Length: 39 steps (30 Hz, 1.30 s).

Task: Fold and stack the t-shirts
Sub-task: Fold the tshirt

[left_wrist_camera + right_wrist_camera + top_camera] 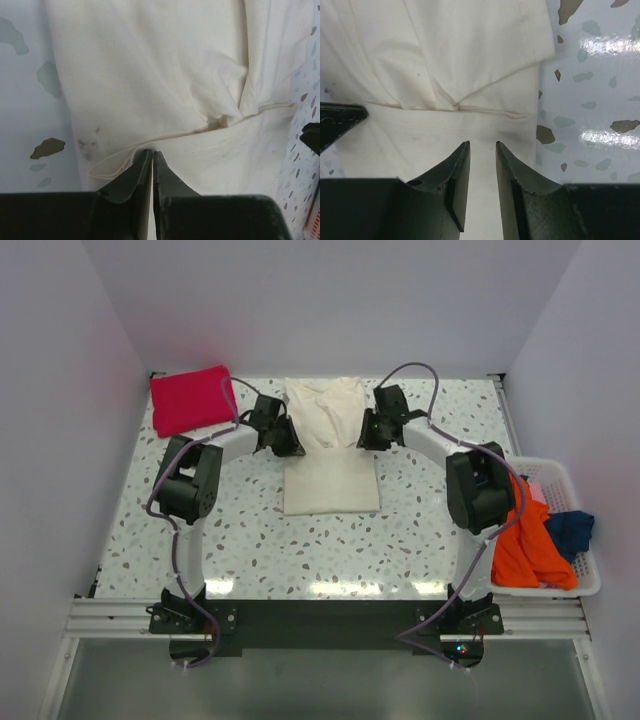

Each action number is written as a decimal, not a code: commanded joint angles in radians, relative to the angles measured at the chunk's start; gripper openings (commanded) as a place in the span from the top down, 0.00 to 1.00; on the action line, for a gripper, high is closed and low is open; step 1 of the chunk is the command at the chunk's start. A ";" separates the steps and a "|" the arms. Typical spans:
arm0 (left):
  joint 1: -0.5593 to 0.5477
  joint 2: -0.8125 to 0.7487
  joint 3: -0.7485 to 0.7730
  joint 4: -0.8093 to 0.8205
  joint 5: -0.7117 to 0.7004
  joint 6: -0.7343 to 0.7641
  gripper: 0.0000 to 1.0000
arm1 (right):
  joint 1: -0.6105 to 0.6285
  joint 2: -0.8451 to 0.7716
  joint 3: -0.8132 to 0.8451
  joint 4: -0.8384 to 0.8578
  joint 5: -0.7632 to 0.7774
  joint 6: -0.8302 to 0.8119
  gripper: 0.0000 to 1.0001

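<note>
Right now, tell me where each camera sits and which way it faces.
Top camera: fixed above and behind the arm bases, looking down at the table, cream t-shirt, red t-shirt and basket; both arms show whole.
Left wrist: rides the left arm, looking down past the left end effector, closed on the cream t-shirt's edge.
Right wrist: rides the right arm, looking down past the open right end effector at the same shirt.
Shared: all three show the cream t-shirt.

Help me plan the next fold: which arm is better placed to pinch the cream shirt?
Probably right: the right gripper has jaws apart over the cream t-shirt; the left gripper is shut at its edge.
</note>
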<state>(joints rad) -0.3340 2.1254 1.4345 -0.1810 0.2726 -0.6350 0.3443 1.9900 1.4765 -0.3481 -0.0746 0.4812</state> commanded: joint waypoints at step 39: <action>-0.171 -0.623 -0.898 0.204 -0.205 -0.219 0.89 | 0.203 -0.534 -0.757 -0.051 0.122 0.161 0.68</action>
<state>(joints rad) -0.4892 1.5349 0.6067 0.0998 0.1032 -0.8383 0.5236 1.5204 0.7860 -0.3672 0.0769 0.5957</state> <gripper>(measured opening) 0.108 0.319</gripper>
